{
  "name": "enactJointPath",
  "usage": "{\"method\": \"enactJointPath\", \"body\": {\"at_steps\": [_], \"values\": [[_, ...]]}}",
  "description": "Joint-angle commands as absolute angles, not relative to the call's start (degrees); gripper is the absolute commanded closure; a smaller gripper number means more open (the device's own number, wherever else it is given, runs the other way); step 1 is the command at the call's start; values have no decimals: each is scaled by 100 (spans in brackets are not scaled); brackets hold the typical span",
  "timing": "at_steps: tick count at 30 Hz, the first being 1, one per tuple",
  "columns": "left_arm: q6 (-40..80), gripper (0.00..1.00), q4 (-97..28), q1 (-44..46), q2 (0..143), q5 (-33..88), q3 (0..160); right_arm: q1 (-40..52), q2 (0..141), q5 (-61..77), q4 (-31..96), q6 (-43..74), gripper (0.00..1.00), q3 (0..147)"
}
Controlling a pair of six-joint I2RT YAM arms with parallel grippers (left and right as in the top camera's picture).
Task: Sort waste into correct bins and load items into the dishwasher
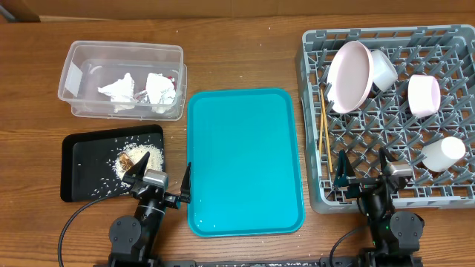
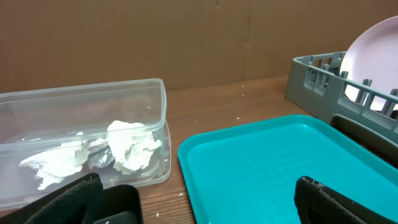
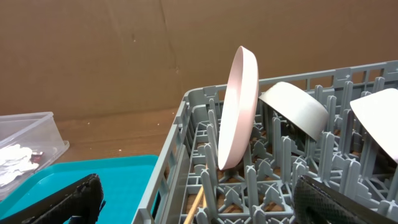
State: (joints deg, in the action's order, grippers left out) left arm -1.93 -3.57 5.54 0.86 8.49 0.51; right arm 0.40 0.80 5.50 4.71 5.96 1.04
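The clear tub (image 1: 74, 63) at back left holds crumpled white tissues (image 1: 119, 87) and a bit of wrapper; it also shows in the left wrist view (image 2: 158, 106). The black tray (image 1: 78, 174) holds loose rice and a brown scrap (image 1: 136, 158). The grey dish rack (image 1: 315, 119) holds a pink plate (image 1: 349, 76), bowls (image 1: 424, 95), a white cup (image 1: 443, 153) and chopsticks (image 1: 324, 132). My left gripper (image 1: 160, 180) is open and empty between the black tray and the teal tray. My right gripper (image 1: 365, 172) is open and empty over the rack's front edge.
An empty teal tray (image 1: 245, 159) lies in the middle between the black tray and the rack, also in the left wrist view (image 2: 261, 162). A brown cardboard wall stands behind the table.
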Motion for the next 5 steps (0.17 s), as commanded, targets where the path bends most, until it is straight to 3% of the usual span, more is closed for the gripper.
{"method": "enactJointPath", "body": {"at_steps": [1,5], "values": [[-303,0,-368,521,38,816,32,64,16,497,438,578,0,47],[-305,0,-368,521,38,816,32,62,16,497,438,578,0,47]]}}
